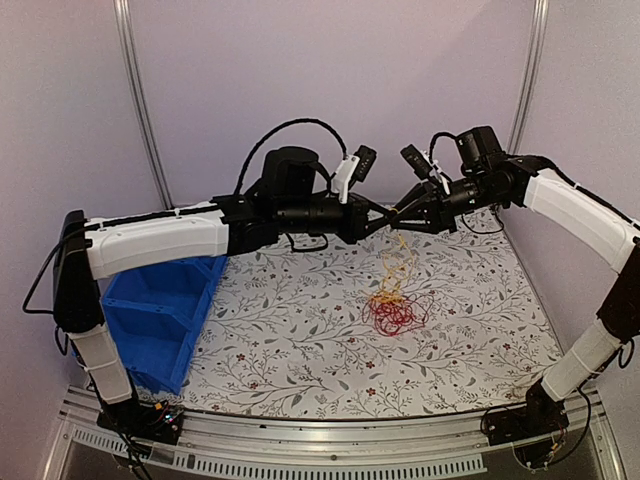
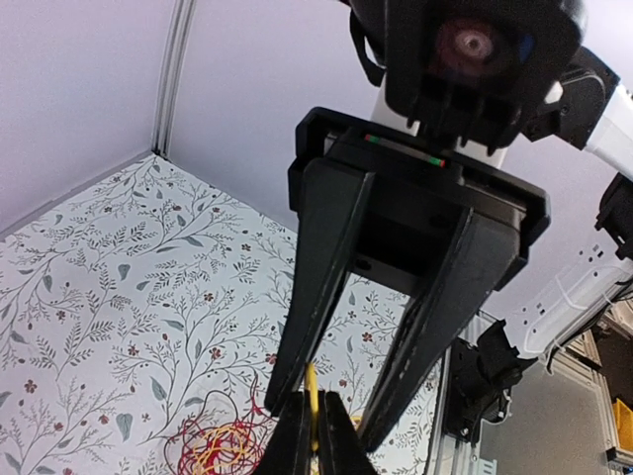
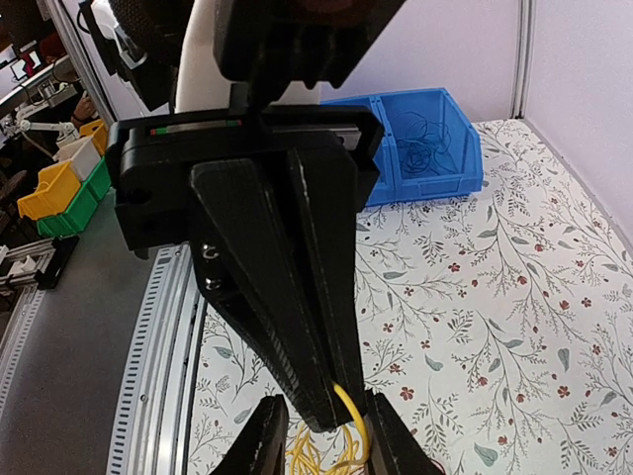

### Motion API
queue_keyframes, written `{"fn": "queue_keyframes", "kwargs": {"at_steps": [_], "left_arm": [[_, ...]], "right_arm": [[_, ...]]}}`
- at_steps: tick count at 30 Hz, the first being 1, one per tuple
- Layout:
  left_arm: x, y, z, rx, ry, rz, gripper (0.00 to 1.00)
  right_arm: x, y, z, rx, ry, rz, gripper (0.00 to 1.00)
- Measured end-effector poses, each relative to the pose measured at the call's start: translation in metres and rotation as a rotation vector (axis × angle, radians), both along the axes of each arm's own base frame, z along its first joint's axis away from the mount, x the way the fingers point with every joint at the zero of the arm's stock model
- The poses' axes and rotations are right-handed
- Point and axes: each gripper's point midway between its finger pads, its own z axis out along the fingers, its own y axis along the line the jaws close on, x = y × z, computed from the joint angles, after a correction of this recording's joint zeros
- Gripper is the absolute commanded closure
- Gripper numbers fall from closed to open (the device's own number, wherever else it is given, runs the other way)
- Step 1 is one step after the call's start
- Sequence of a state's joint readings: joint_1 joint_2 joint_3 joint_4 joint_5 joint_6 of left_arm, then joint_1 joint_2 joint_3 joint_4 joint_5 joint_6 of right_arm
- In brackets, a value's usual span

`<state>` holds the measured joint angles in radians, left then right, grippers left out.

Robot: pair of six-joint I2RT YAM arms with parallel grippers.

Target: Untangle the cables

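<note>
Above the middle of the flower-patterned table (image 1: 300, 330), seen from overhead, the left gripper (image 1: 386, 216) and the right gripper (image 1: 403, 217) meet tip to tip in the air. A yellow cable (image 1: 393, 262) hangs from where they meet down to the cables (image 1: 398, 314), a loose clump of red and yellow strands lying on the table below. A blue bin (image 1: 150, 315) sits at the table's left edge, well apart from the clump. From the left wrist, the left gripper's fingers (image 2: 295, 443) are pressed together on the yellow cable, which sticks up between their tips. The right gripper's two long black fingers (image 2: 318, 277) face them and stand apart, one on each side of those closed tips; whether they touch the cable I cannot tell. The clump shows on the table underneath. From the right wrist, the right gripper's own fingertips (image 3: 265, 440) are parted, with the yellow cable and the left gripper's closed tip in the gap between them. Behind, the blue bin holds some dark wires (image 3: 425, 129), and a yellow tray (image 3: 45, 190) and a green tray (image 3: 91, 186) sit beyond the table's edge.
</note>
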<state>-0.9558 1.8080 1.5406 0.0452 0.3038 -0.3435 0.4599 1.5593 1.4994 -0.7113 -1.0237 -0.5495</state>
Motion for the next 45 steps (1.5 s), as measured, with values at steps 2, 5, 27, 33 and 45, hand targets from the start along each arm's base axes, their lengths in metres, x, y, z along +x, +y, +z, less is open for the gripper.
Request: {"fn": "queue_keyframes", "kwargs": {"at_steps": [2,5,27,33,45], "left_arm": [[0.0,0.0,0.0,0.0,-0.001,0.001,1.0],[0.001,0.0,0.0,0.001,-0.004,0.005,1.0],[-0.001,0.005,0.007,-0.004,-0.021,0.021,0.98],[0.013,0.01,0.003,0.013,-0.038,0.099,0.79],[0.067,-0.019,-0.057,0.002,0.014,0.212,0.94]], "right_arm": [[0.0,0.0,0.0,0.0,0.0,0.0,0.58],[0.0,0.0,-0.001,-0.002,0.003,0.0,0.51],[0.013,-0.001,-0.021,-0.057,0.037,-0.064,1.0],[0.011,0.0,-0.019,-0.047,0.041,-0.055,1.0],[-0.012,-0.006,0.017,0.024,-0.018,-0.01,1.0]]}}
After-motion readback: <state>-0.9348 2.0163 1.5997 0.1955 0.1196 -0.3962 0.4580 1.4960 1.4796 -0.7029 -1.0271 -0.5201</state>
